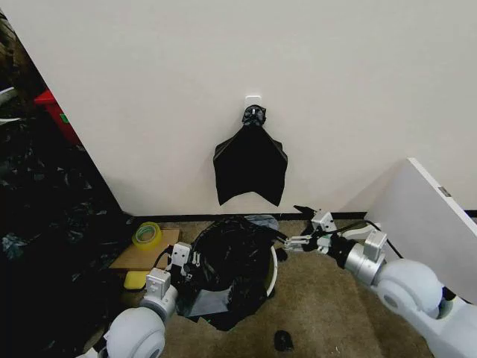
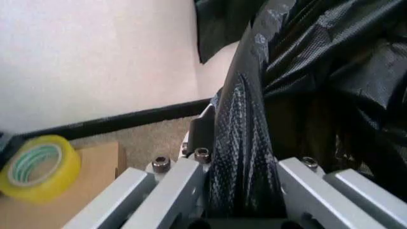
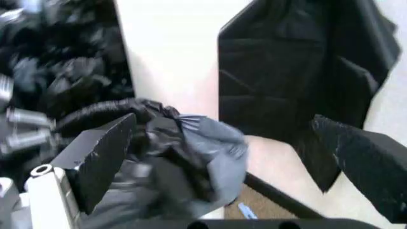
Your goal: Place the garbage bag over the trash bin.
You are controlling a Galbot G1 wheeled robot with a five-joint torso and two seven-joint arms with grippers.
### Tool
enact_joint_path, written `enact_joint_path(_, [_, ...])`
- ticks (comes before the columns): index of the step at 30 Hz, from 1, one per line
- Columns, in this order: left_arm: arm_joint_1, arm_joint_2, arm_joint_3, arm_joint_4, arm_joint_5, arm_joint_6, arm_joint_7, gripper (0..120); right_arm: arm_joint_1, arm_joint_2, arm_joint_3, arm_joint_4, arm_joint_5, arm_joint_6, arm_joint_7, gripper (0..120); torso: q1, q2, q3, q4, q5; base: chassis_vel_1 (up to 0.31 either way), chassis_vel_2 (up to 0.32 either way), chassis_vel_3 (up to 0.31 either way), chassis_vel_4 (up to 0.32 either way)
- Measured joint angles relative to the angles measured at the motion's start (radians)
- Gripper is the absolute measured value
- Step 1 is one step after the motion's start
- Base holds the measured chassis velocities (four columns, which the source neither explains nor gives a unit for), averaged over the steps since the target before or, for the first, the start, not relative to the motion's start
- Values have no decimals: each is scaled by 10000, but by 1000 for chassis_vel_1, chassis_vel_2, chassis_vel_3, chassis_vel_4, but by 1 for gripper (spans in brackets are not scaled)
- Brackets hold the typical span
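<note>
Setting: carpeted floor is meeting a cream wall.
Bag: garbage bag is draping over the trash bin.
Left hand: clamping a bag fold.
Right hand: spread wide, holding nothing, beside the rim.
Handling: probably light, limp, slippery; hem edges are looking like the best hold.

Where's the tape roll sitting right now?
In the head view the yellow tape roll lies on a cardboard piece on the floor by the wall, to the robot's left of the trash bin, just ahead of the left pincer.
</note>
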Motion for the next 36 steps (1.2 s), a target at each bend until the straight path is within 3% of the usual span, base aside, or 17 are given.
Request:
enact_joint_path(3, [-164, -273, 166, 64, -463, -67, -647, 1, -459, 551, -311, 1537, 668, -1707, 2583, 100, -1, 0, -1, -3, 0, 0, 0, 0, 0])
enact_joint_path(9, [-308, -553, 372, 188, -568, -52, -1226, 1, -951, 970, -809, 2426, 507, -2944, 3804, 100, -1, 0, -2, -4, -1, 0, 0, 0, 0])
enact_joint_path(16, [-655, -814, 629, 379, -705, 446, -2028, 1, -425, 1420, -1699, 2071, -1254, -3315, 3292, 100, 0, 0, -1, -2, 2, 0, 0, 0, 0])
enact_joint_path(20, [-1002, -1062, 1050, 699, -656, 874, -2749, 1, 375, 1908, -3100, 1472, -2829, -3604, 3054, 100, 0, 0, 0, -3, 0, 0, 0, 0, 0])
enact_joint_path(24, [-1123, -1211, 1287, 912, -450, 976, -2890, 1, 1000, 2396, -4172, 925, -3875, -3790, 3025, 100, 0, 0, 0, -1, -3, 0, 0, 0, 0])
enact_joint_path(30, [-1111, -1223, 1298, 955, -289, 977, -2887, 1, 1318, 2753, -4827, 242, -4847, -4160, 3010, 100, 0, 0, 0, -1, 0, 0, 0, 0, 0])
enact_joint_path(36, [-1076, -1194, 1260, 881, -278, 872, -2811, 1, 1358, 2812, -5102, -333, -6036, -4582, 3096, 81, 0, 0, 0, -3, 0, 0, 0, 0, 0])
